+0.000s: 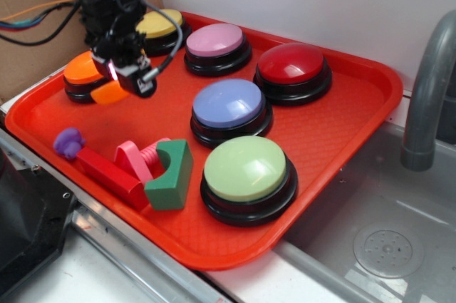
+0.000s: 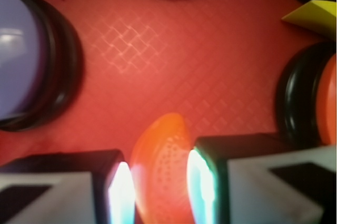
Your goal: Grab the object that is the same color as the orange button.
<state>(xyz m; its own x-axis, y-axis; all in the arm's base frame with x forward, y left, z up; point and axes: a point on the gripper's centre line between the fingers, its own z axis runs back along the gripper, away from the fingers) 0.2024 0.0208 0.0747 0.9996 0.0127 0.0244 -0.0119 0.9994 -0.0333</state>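
The object, a small orange crescent (image 1: 108, 93), sticks out to the left of my gripper (image 1: 130, 83), just in front of the orange button (image 1: 81, 70) at the tray's back left. In the wrist view the crescent (image 2: 160, 155) stands on edge between my two lit pads, which press against its sides, so my gripper (image 2: 158, 187) is shut on it. The orange button (image 2: 327, 100) shows at the right edge of that view. Whether the crescent touches the tray floor I cannot tell.
The red tray (image 1: 342, 125) also carries yellow (image 1: 160, 23), pink (image 1: 216, 40), red (image 1: 291, 64), lavender (image 1: 228, 103) and green (image 1: 246, 169) dome buttons. A green block (image 1: 169, 175), red block (image 1: 107, 172) and purple piece (image 1: 69, 142) lie front left. A yellow wedge (image 2: 313, 16) lies near the button. A grey faucet (image 1: 427, 89) stands right.
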